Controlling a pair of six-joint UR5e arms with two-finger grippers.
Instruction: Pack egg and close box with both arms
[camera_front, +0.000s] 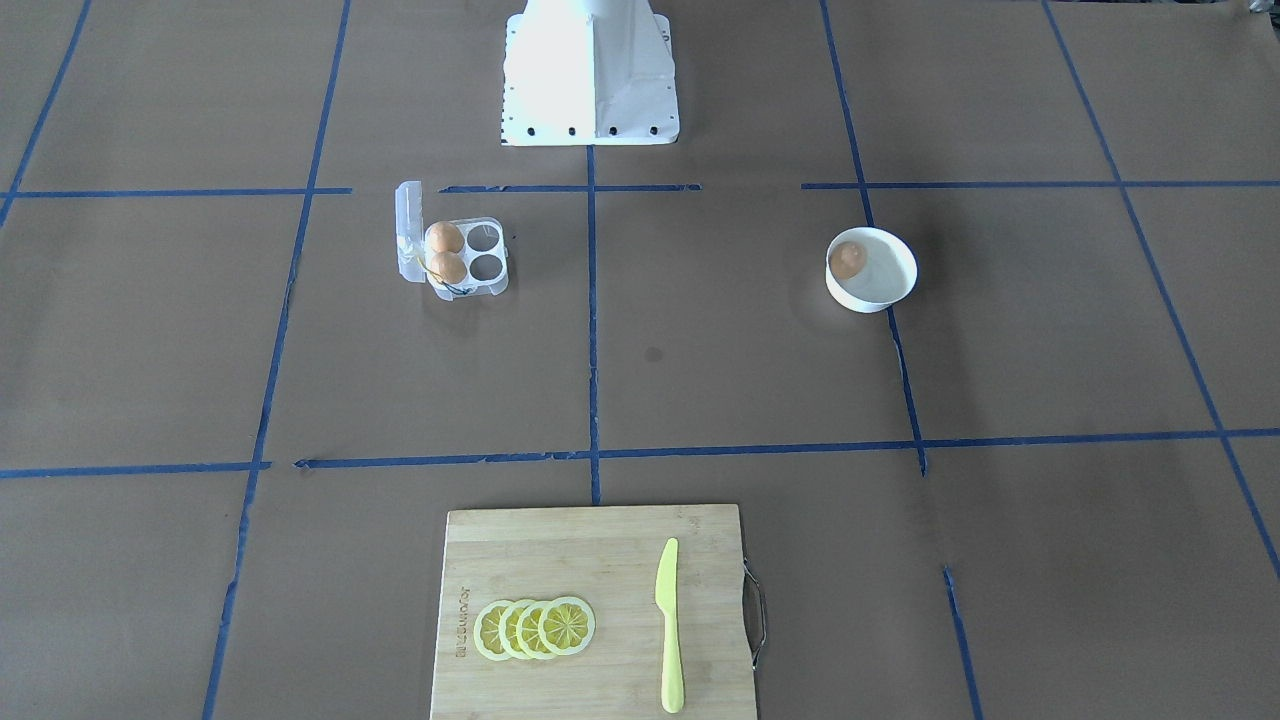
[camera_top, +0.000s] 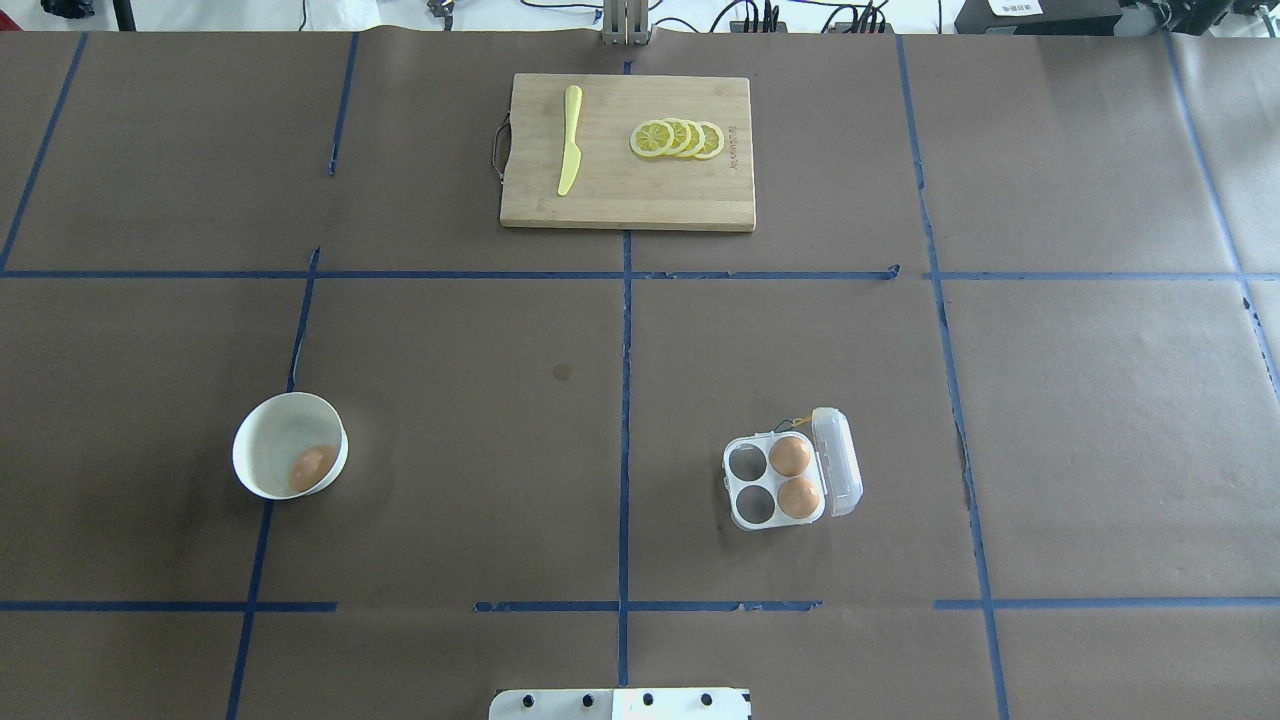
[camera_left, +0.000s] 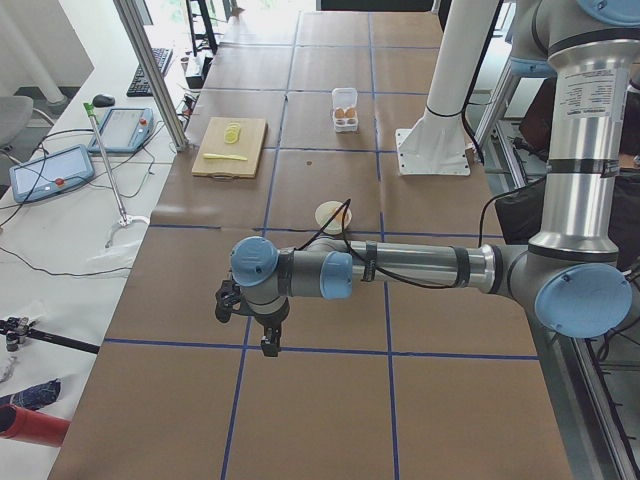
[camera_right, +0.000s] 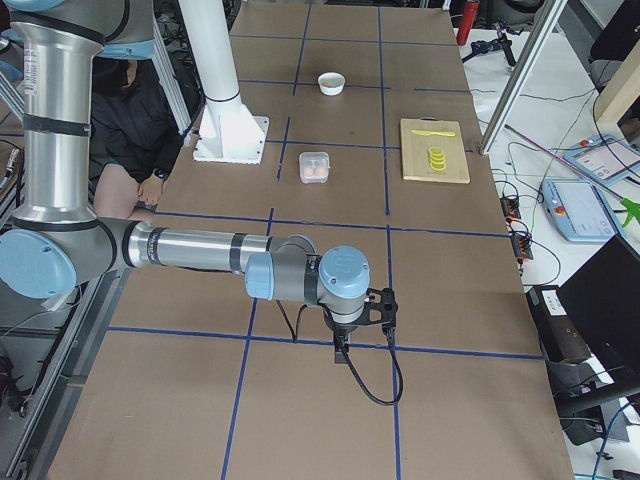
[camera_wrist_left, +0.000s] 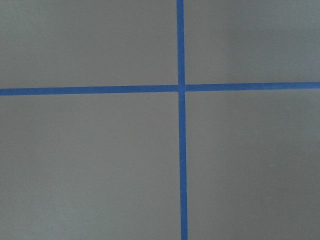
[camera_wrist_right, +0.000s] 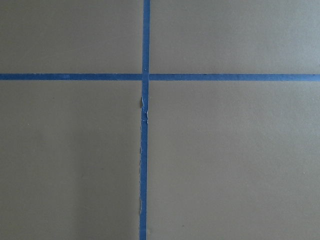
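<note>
Two grippers, neither near the work. The left gripper (camera_left: 262, 335) hangs over bare paper at the table's left end, the right gripper (camera_right: 342, 352) likewise at the right end. Each shows only in a side view, but both pairs of jaws stand fully open. Both wrist cameras give me tape crossings and nothing else.

Nearest the base block (camera_top: 620, 703), one row out:
- The egg (camera_top: 313, 466) to be packed lies in the white bowl (camera_top: 290, 397) on the left half. It rests low against the wall on the side toward the robot.
- The box (camera_top: 773, 482) sits on the right half, well apart from the bowl. Its lid (camera_top: 838, 462) stands open on the outer side.
- Two packed eggs (camera_top: 790, 456) fill the cups beside the lid. The two empty cups (camera_top: 745, 460) face the table's middle.

Step in hand, as I judge it: bring the left arm (camera_left: 400, 268) to the bowl and pick up the egg.
- Come straight down over the bowl, not across its rim.
- Turn the wrist so the fingers close along the wall. I doubt a fingertip would fit between egg and wall.
- Stay wide open while entering and close gently. I expect a smooth, round shell to squirt sideways under an off-centre pinch.
- Place into an empty cup from the middle side, clear of the lid.

Farthest out, the cutting board (camera_top: 620, 205) with the lemon slices (camera_top: 678, 139) and the yellow knife (camera_top: 570, 140) plays no part in this step.
</note>
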